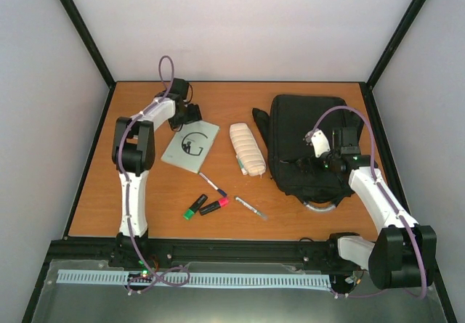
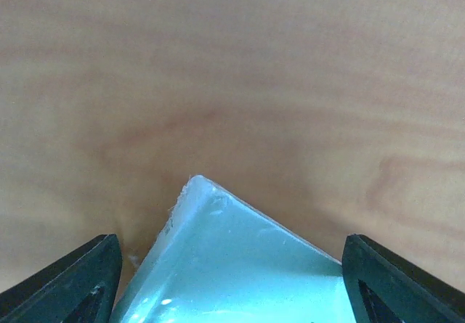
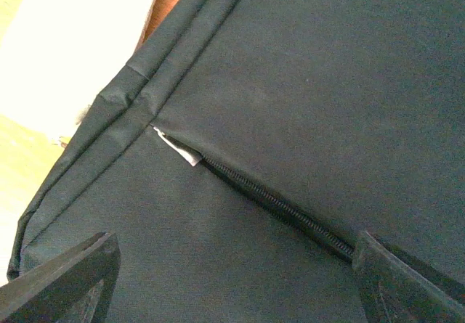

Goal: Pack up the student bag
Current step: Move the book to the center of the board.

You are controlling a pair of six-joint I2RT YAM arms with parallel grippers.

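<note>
Got the left gripper (image 1: 192, 112) at the far corner of the grey notebook (image 1: 190, 146), jaws wide and empty, probably hunting an edge to pinch. Got the right gripper (image 3: 234, 242) wide open too, over the zip (image 3: 276, 207) of the student bag (image 1: 305, 131) lying flat on the right, guessing to unzip first.

Orange-brown wooden table (image 1: 102, 185) occupies frame centre. Plain white walls (image 1: 247, 25) surround it, with black corner posts (image 1: 81, 29) at upper left and right. Lighting is even.

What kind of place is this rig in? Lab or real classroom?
Probably a lab test cell: blank white walls in a black frame box in the wooden table, with the student bag and highlighters staged.
</note>
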